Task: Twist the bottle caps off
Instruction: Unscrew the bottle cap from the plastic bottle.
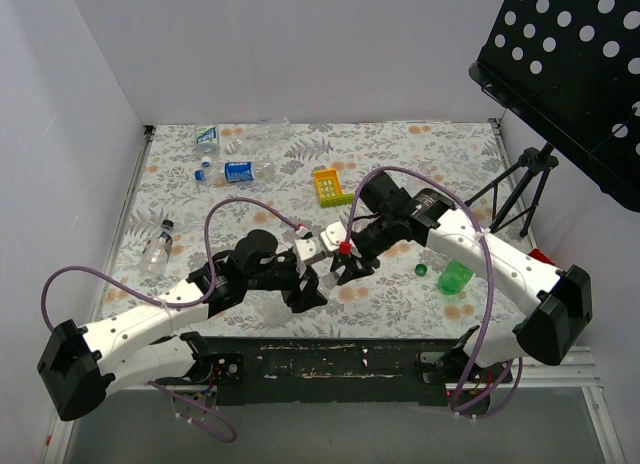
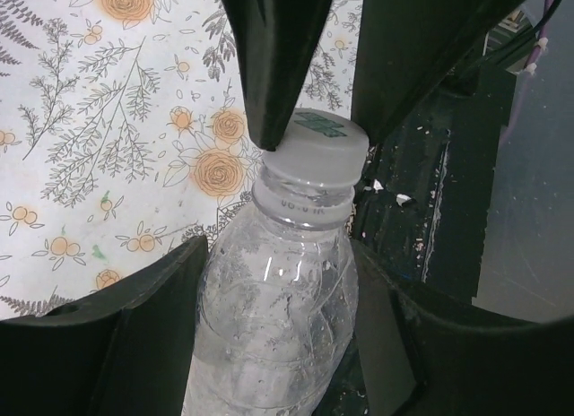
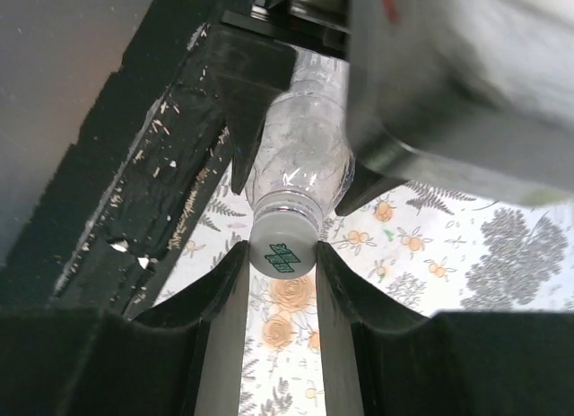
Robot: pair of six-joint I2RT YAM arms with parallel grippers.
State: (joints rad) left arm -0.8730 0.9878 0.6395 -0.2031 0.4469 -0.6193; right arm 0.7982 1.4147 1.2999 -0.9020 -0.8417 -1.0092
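Note:
A clear bottle (image 2: 278, 317) with a white cap (image 2: 314, 151) is held in the air between both arms, above the table's near edge. My left gripper (image 2: 282, 344) is shut on the bottle's body. My right gripper (image 3: 281, 281) is shut on the white cap (image 3: 281, 247), one finger on each side, with the bottle (image 3: 300, 156) beyond it. In the top view the two grippers meet at centre, left gripper (image 1: 308, 284) and right gripper (image 1: 345, 267); the bottle is mostly hidden there.
A green bottle (image 1: 455, 277) stands near a loose green cap (image 1: 421, 270) on the right. Blue-labelled bottles (image 1: 240, 171) and a blue cap (image 1: 200, 174) lie far left. A clear bottle (image 1: 157, 246) lies left. A yellow rack (image 1: 330, 186) sits mid-table. A black stand (image 1: 530, 184) is at right.

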